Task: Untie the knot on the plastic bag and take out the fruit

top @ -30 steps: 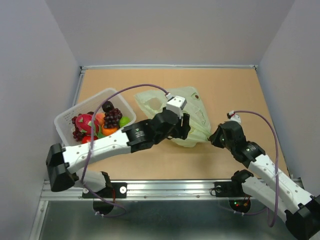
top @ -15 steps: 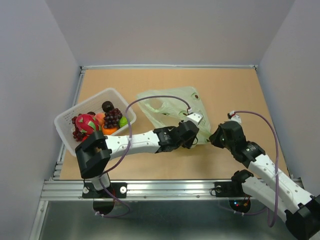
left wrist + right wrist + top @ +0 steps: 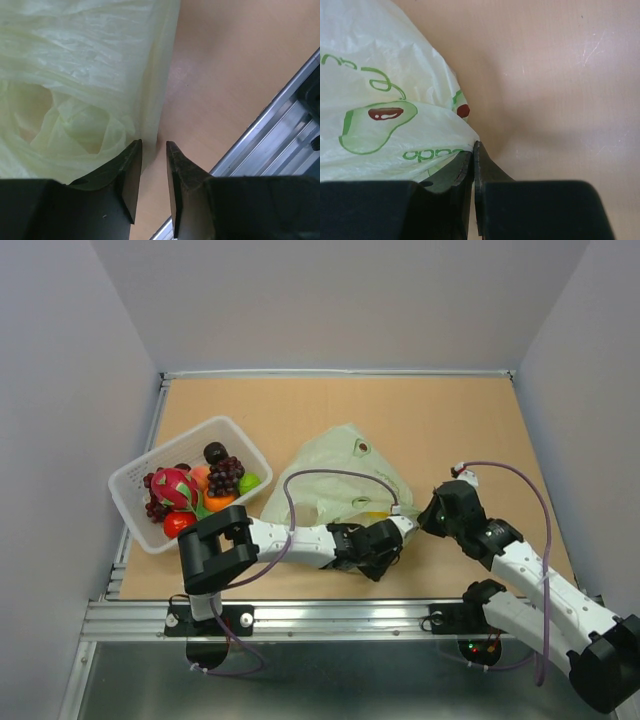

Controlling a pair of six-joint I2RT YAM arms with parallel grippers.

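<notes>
Left gripper (image 3: 154,145) is gaping slightly at the edge of the plastic bag (image 3: 345,450); right gripper (image 3: 473,145) is pinching its corner.
Lying just right of the white basket (image 3: 249,445), it is looking limp and slippery: bunched folds probably grip best.

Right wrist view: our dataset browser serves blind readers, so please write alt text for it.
The right gripper, dark jaws shut, pinches the edge of a thin, crinkly, pale green plastic bag printed with a green avocado drawing. Tan tabletop fills the right side.
</notes>
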